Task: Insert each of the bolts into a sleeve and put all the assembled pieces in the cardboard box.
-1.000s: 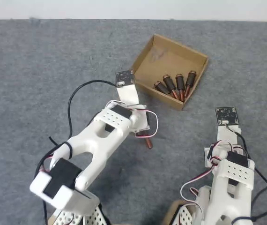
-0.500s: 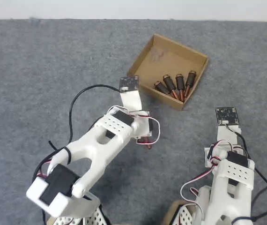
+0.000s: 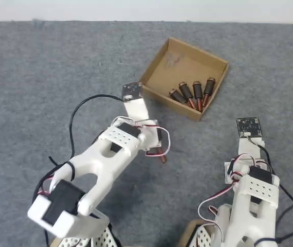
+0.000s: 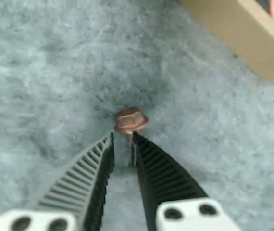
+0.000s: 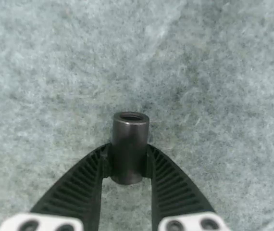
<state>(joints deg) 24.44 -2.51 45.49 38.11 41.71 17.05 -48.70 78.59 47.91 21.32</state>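
On the left we see the left arm (image 3: 110, 159) stretched out over the grey carpet (image 3: 59, 67). The left gripper (image 4: 122, 139) is narrowed to a slim gap around the shank of a copper bolt (image 4: 130, 120). The bolt's six-sided head sticks out just past the fingertips, and the shank lies by the right ribbed finger, with a gap to the left one. From above, one end of the bolt (image 3: 162, 159) pokes out beside this gripper, low over the carpet; we cannot tell whether it touches. Ahead of the left gripper, near but apart from it, stands the cardboard box (image 3: 163, 49), and one of its walls (image 4: 242, 38) shows beyond the bolt head. Four assembled pieces (image 3: 193, 95) lie side by side in the box, against the wall nearest the arms. Further right is the right arm (image 3: 254, 190), drawn back and well apart from the box. The right gripper (image 5: 127, 151) clamps a dark sleeve (image 5: 130, 139) between its fingers (image 5: 170, 183), holding it by the lower half. The sleeve's open end reaches out past the fingertips, with carpet behind it.
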